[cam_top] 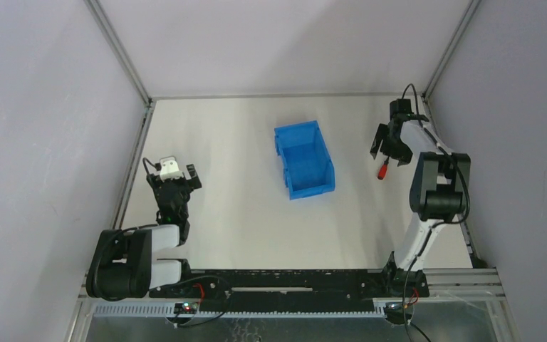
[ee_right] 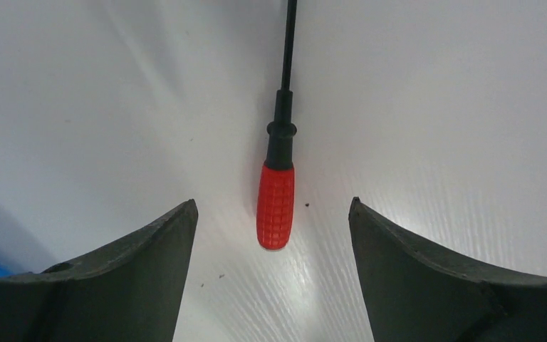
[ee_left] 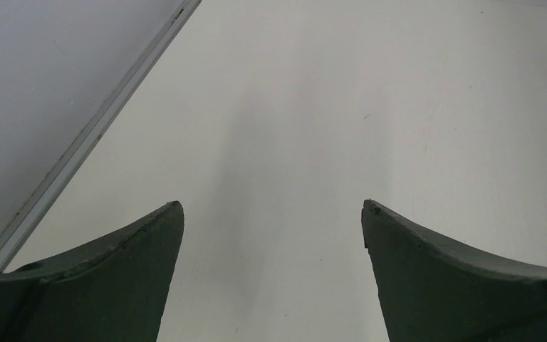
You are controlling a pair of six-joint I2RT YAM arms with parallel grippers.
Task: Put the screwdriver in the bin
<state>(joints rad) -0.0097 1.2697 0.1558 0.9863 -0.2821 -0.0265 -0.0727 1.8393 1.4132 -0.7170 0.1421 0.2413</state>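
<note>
**Status: screwdriver on worktop, outside bin**

Nearest the arm bases, on the left side of the worktop (cam_top: 242, 214), we find the left end effector (ee_left: 273, 208). Its fingers stand wide apart. In the left wrist view only bare worktop surface shows between them, with a metal frame rail running along the left edge. Nothing is held.

Further in, near the middle of the worktop, sits the bin (cam_top: 312, 189). It is bright blue and rectangular, with upright walls, and its long axis runs roughly away from the bases. We see nothing inside it in the top view.

To the right of the bin, and well apart from it, the right end effector (cam_top: 387, 159) hangs over the screwdriver (ee_right: 281, 132). Its fingers are spread. In the right wrist view the red handle lies between the two fingers, with a clear gap on each side. Neither finger touches the handle.

The screwdriver lies flat on the worktop. Its red handle points toward the right wrist camera, and its thin black shaft runs away from it, out of the top of that view.
</note>
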